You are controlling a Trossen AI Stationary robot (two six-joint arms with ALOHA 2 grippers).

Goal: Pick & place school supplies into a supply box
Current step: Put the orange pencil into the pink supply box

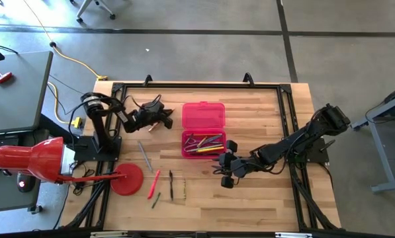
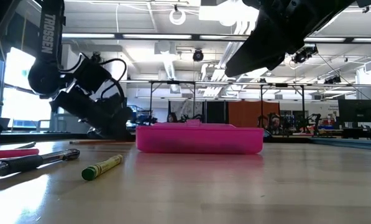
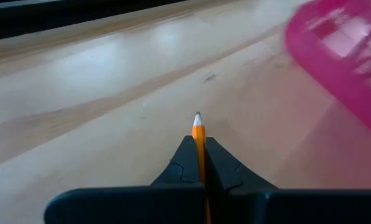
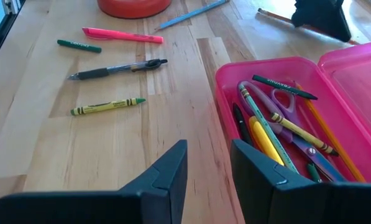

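Note:
The open pink supply box point(image 1: 202, 129) lies at the table's middle, with its lid toward the far edge. Its tray point(image 4: 284, 124) holds pencils, crayons and purple-handled scissors point(image 4: 288, 107). My left gripper point(image 1: 157, 119) sits low, left of the box's lid, shut on an orange pencil point(image 3: 199, 134). My right gripper point(image 1: 227, 170) hovers open near the tray's near right corner; its fingers point(image 4: 209, 163) are apart and hold nothing. Loose on the wood lie a light blue pencil point(image 1: 145, 155), a pink highlighter point(image 4: 122, 35), a black pen point(image 4: 117, 68) and two crayons point(image 4: 107, 106) point(image 4: 78, 45). My left gripper pinches the orange pencil between its two shut fingers point(image 3: 179, 165). The pencil lies along the fingers, and its sharpened tip point(image 3: 197, 118) pokes out ahead of them. The gripper comes in low, nearly level, from the table's left side. Whether the pencil touches the wood, I cannot tell.
A red round disc point(image 1: 128, 178) sits by the table's near left corner, next to the loose supplies. A black frame point(image 1: 286, 119) runs along the table's edges. Bare wood lies near the front edge and right of the box point(image 2: 199, 138).

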